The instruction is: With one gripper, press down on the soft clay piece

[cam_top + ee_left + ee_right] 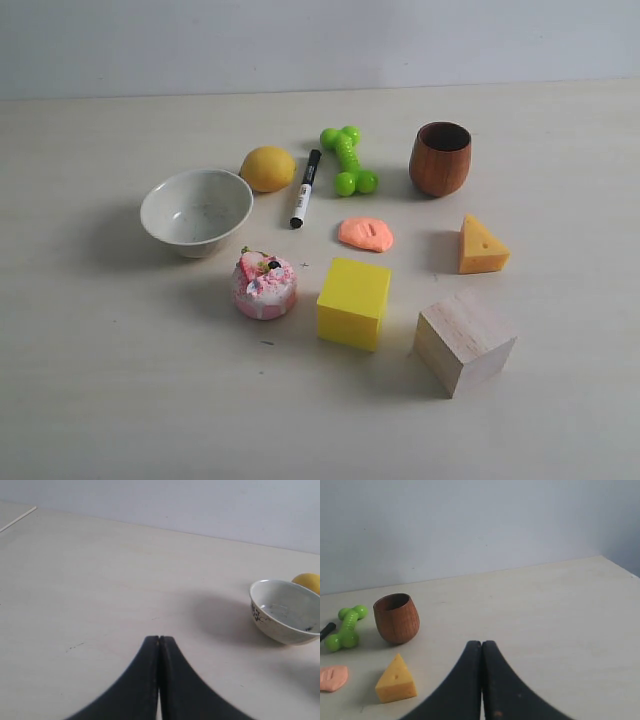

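The soft clay piece (366, 234) is a flat salmon-orange blob lying on the table between the black marker and the cheese wedge, just behind the yellow cube. It shows again at the edge of the right wrist view as the clay piece (332, 678). Neither arm appears in the exterior view. My left gripper (159, 639) is shut with nothing in it, over bare table well away from the clay. My right gripper (481, 643) is also shut and empty, off to the side of the cheese wedge (395, 679).
Around the clay stand a yellow cube (354, 302), a pale wooden block (464, 341), an orange cheese wedge (481, 246), a brown wooden cup (440, 158), a green bone toy (348, 160), a black marker (305, 188), a lemon (268, 168), a white bowl (196, 211) and a pink cake toy (265, 285).
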`<state>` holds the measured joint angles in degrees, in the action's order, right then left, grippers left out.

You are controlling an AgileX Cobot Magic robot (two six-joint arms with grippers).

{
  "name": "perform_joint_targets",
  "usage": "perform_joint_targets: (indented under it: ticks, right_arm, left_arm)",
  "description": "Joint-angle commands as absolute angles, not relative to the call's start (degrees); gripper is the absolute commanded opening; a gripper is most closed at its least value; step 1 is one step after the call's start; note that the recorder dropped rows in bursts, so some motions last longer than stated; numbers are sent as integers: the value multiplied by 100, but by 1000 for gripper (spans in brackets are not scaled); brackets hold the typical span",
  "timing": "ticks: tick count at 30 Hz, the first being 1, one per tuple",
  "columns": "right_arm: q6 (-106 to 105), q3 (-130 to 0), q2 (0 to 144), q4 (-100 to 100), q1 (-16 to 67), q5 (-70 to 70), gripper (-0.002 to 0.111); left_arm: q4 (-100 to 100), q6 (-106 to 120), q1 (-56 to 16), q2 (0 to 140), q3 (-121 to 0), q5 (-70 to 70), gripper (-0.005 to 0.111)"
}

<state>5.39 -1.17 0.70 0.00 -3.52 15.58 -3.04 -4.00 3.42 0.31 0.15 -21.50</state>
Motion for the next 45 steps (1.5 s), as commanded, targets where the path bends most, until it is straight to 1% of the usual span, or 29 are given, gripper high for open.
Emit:
perform_joint_targets:
  ticks: [1,13,45]
  right_arm:
    - [502,0,0,129,-379,1744,0]
    - [-148,0,0,141,-379,1929,0]
    - [-146,0,0,158,-379,1929,0]
  left_arm:
    - [-339,-435,337,0,0,-2081,0]
    - [-339,-435,337,0,0,-2081,0]
    - [-339,-435,337,0,0,-2081,0]
